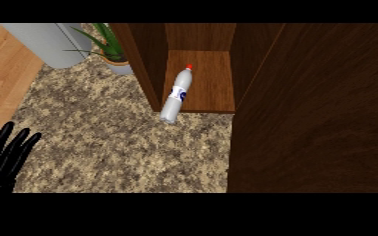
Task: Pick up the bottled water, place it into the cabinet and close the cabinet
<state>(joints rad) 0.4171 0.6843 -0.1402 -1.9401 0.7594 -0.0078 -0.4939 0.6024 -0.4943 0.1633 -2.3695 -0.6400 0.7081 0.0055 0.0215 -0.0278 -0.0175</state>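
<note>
The water bottle (177,96), clear with a red cap and a blue label, lies on its side on the cabinet's wooden shelf (210,82). Its cap points to the back and its base sticks out past the shelf's front edge over the counter. The dark wooden cabinet door (306,115) stands open at the right and fills that side of the view. My left hand (13,152) rests at the lower left edge with straight fingers pointing up, far from the bottle. My right hand does not show.
The speckled granite counter (118,140) spreads in front of the cabinet. A potted plant (112,50) stands at the back beside the cabinet's left wall. A grey cylinder (48,42) stands at the far left.
</note>
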